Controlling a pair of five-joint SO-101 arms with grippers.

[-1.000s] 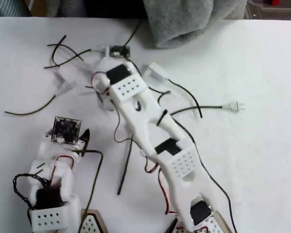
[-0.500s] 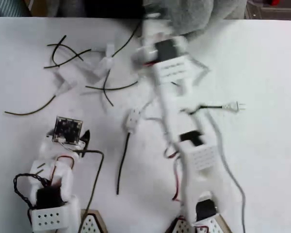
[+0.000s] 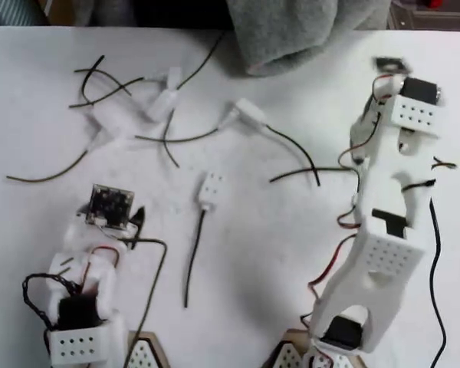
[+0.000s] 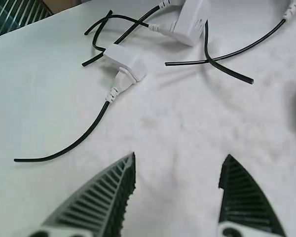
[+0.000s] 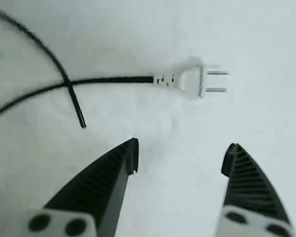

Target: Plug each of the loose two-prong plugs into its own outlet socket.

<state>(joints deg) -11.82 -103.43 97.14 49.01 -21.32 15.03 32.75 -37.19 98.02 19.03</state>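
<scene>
We see a white table (image 3: 276,253) from above, with two white arms based at its near edge. The right arm (image 3: 383,222) extends along the right edge toward the far right corner. The right fingers (image 5: 108,182) are spread apart and hold nothing. A loose two-prong plug (image 5: 195,81) lies flat on the table just beyond them, untouched, with its black cable trailing behind it. The left arm (image 3: 80,307) sits folded at the near left corner. The left fingers (image 4: 106,195) are likewise spread apart and empty, above bare table. A middle socket (image 3: 211,186) lies mid-table, its cable running toward the near edge. A far socket (image 3: 249,113) lies nearer the far edge. A grey cloth (image 3: 291,34) drapes over the far edge.
</scene>
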